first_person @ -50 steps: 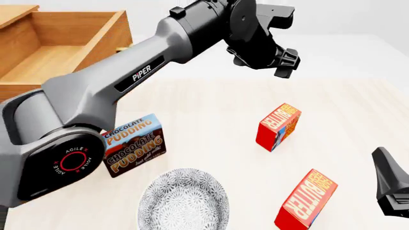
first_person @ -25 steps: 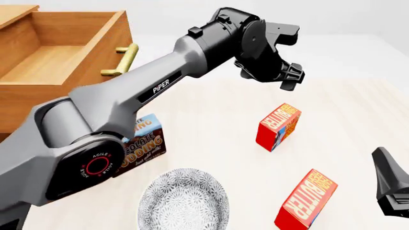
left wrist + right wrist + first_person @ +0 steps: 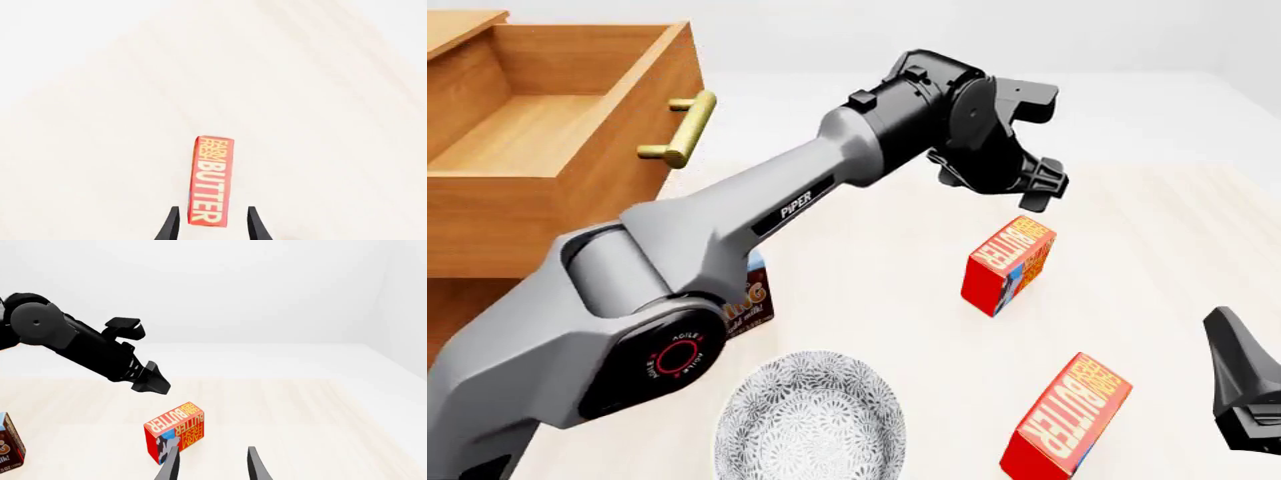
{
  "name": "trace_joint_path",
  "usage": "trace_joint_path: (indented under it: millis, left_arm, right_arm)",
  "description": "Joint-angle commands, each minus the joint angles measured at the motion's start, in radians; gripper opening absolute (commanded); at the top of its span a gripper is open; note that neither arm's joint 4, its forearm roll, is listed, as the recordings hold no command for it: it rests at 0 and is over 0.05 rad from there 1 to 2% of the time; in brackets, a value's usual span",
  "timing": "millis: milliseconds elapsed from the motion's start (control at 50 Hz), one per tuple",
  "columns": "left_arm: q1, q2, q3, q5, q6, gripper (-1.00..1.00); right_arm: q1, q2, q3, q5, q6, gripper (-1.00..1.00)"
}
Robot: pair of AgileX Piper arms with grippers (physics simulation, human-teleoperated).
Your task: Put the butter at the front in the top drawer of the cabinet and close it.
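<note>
Nothing is stowed yet: the drawer (image 3: 547, 130) at upper left gapes empty, and the left gripper (image 3: 1034, 185), jaws apart and empty, hovers above the butter (image 3: 1009, 265), center-right.

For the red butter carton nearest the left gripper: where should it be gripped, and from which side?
Grip the red butter carton across its two broad faces, probably coming down from above. It stands on edge with a narrow lettered face up, and in the left wrist view that face looks narrower than the gap between the left gripper's open fingers.
</note>
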Motion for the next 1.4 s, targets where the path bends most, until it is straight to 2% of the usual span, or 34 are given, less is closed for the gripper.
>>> trace_joint_path:
  millis: [20,200,520,820,1400]
  left_arm:
    - [-0.005,0.032,-0.01,-0.006,-0.008,1.0]
    - [-0.003,0.028,0.033,-0.041,-0.022,1.0]
    - [0.003,0.061,0.043,-0.063,-0.036,1.0]
    - [-0.004,0.067,0.093,-0.114,-0.057,1.0]
    - [-0.015,0.113,0.121,-0.168,-0.094,1.0]
  right_arm:
    - [0.0,0.0,0.001,-0.001,0.0,1.0]
    - [0.0,0.0,0.001,-0.001,0.0,1.0]
    - [0.0,0.0,0.001,-0.001,0.0,1.0]
    - [0.0,0.0,0.001,-0.001,0.0,1.0]
    - [0.0,0.0,0.001,-0.001,0.0,1.0]
